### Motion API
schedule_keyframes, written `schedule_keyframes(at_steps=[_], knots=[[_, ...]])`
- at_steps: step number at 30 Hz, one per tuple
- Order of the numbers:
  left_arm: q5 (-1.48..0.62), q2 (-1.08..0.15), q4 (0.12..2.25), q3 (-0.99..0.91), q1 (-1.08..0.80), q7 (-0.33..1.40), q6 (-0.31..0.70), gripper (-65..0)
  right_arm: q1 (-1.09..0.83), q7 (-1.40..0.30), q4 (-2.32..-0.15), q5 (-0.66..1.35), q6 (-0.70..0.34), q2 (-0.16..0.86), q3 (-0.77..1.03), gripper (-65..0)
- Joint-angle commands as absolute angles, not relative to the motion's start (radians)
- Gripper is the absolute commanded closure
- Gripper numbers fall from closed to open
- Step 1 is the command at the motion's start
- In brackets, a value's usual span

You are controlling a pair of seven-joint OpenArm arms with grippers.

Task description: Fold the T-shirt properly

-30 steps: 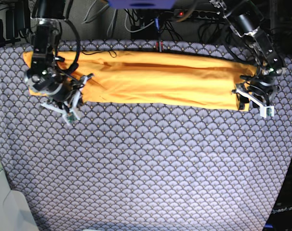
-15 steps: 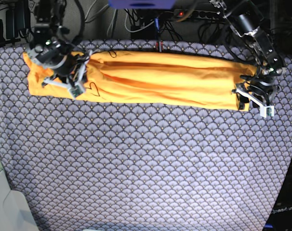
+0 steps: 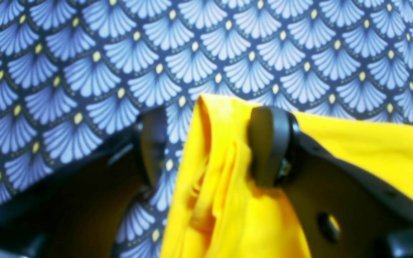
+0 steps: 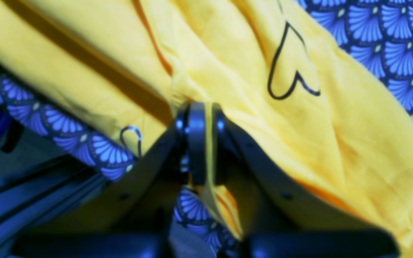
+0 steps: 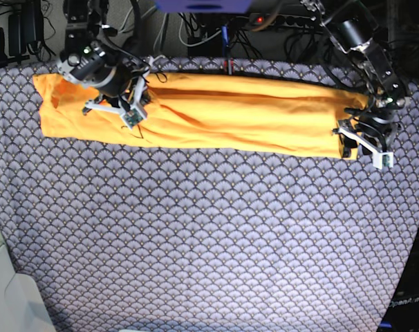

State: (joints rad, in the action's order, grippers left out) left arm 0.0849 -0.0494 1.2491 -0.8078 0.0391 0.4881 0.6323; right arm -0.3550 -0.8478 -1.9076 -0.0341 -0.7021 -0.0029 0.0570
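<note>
the right gripper (image 4: 203, 143), clenched on a fold of the t-shirt (image 5: 230, 117), has carried it up to the far edge; left gripper (image 3: 210, 147) stays released around the other end.

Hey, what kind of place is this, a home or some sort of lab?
Most likely a robotics lab bench, not a home. Two robot arms work over a table covered in a scallop-patterned cloth, a tangle of cables and a power strip runs behind it, and the only item laid out is the T-shirt.

Black heart outline (image 4: 288, 64) on T-shirt (image 4: 353, 118); no legible text elsewhere, apparently.
</note>
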Motion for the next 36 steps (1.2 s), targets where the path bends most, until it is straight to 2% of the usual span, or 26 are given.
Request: schedule_keyframes(at_steps=[1,8,10,20,36], knots=[[0.117,-0.050,1.245,-0.808,0.031,0.547,0.627,-36.1,-0.349,-0.845,-1.928,-0.027,-0.698,-0.005,0.059,-8.8],[0.117,-0.048,1.245,-0.806,0.031,0.547,0.627,-36.1,-0.352,-0.874,-1.934,-0.025,-0.698,-0.001,0.045,-31.7],[0.117,-0.050,1.245,-0.806,0.031,0.547,0.627,-36.1,-0.355,-0.874,-1.948,-0.025,-0.698,0.028,0.013,-35.2],[0.117,-0.053,1.245,-0.808,0.031,0.547,0.627,-36.1,-0.371,-0.872,-1.972,-0.025,-0.698,0.085,-0.064,-34.8],[0.117,-0.053,1.244,-0.806,0.031,0.547,0.627,-36.1,-0.237,-0.883,-1.975,-0.027,-0.698,0.101,-0.010,-34.7]])
